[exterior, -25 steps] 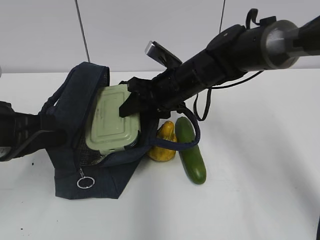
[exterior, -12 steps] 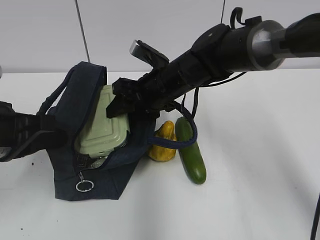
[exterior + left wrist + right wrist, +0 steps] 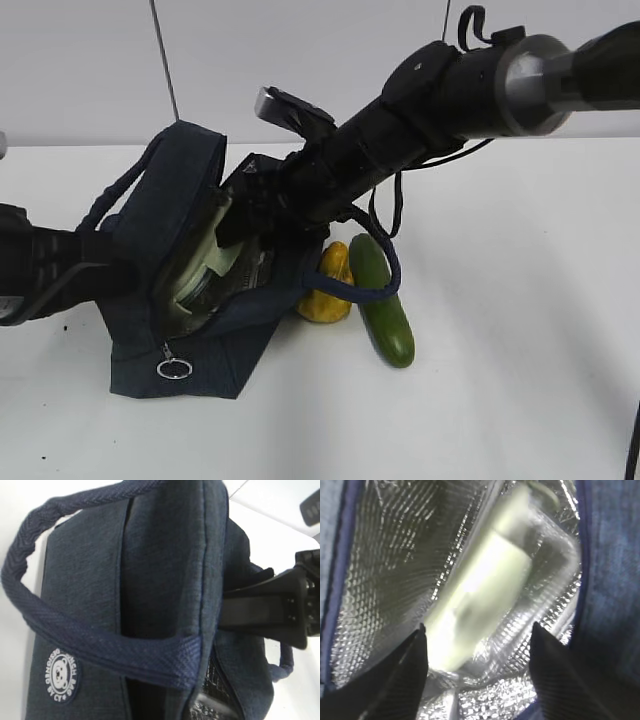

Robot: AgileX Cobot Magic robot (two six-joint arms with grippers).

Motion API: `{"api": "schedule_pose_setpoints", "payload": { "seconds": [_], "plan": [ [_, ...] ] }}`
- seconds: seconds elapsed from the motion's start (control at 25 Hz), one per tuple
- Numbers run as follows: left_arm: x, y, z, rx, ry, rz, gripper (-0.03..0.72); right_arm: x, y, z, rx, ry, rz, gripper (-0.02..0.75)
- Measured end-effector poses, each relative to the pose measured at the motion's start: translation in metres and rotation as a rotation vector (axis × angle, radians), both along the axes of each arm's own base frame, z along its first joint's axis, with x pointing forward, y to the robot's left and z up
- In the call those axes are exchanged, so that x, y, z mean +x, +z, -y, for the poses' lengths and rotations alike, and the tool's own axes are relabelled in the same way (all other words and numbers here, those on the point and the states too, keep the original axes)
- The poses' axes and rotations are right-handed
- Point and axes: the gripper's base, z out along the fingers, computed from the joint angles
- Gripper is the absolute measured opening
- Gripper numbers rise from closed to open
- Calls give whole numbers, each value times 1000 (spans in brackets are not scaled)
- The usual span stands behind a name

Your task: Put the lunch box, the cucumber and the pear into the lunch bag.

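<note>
Lunch box (image 3: 205, 268) sits tilted inside the open lunch bag (image 3: 170, 200), w/ silver lining round it. Right hand (image 3: 475, 645) at bag mouth, fingers spread wide, not on the box. Left hand shut on bag's left wall. Pear (image 3: 327, 287) & cucumber (image 3: 382, 300) lie on worktop (image 3: 500, 380) just right of bag, touching.

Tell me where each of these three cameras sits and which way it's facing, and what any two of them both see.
Exterior view: in front of the table, looking down at a slant at the lunch bag, pear and cucumber; both arms show.
Left wrist view: close beside the bag's outer wall and handle; the other arm's black pincer shows at right.
Right wrist view: looks into the foil-lined bag at the lunch box; the right pincer stands open.
Shared: all three see the bag.
</note>
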Motion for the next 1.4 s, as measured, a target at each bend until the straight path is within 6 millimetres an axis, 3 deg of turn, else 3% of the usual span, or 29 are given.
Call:
{"api": "schedule_pose_setpoints", "payload": {
  "seconds": [0.12, 0.44, 0.6, 0.84, 1.12, 1.28, 1.4],
  "plan": [
    [0, 0, 0, -4, -4, -2, -18, -1, 12, 3, -47, 54, 53, 503],
    [0, 0, 1, -5, -6, -3, -18, -20, 97, 23, -193, 150, 279, 503],
    [0, 0, 1, -5, -5, -3, -18, -31, 109, 43, -381, 135, 241, 503],
    [0, 0, 1, -8, -3, -4, -18, -40, 89, 66, -629, 106, 76, 503],
    [0, 1, 1, -18, 4, -6, -18, -48, 51, 71, -654, 86, 20, 503],
    [0, 1, 1, -24, 3, -9, -18, -40, 35, 67, -652, 70, 23, 503],
    [0, 1, 2, -32, 4, -12, -18, -33, 12, 64, -664, 68, -9, 503]
  ]
}}
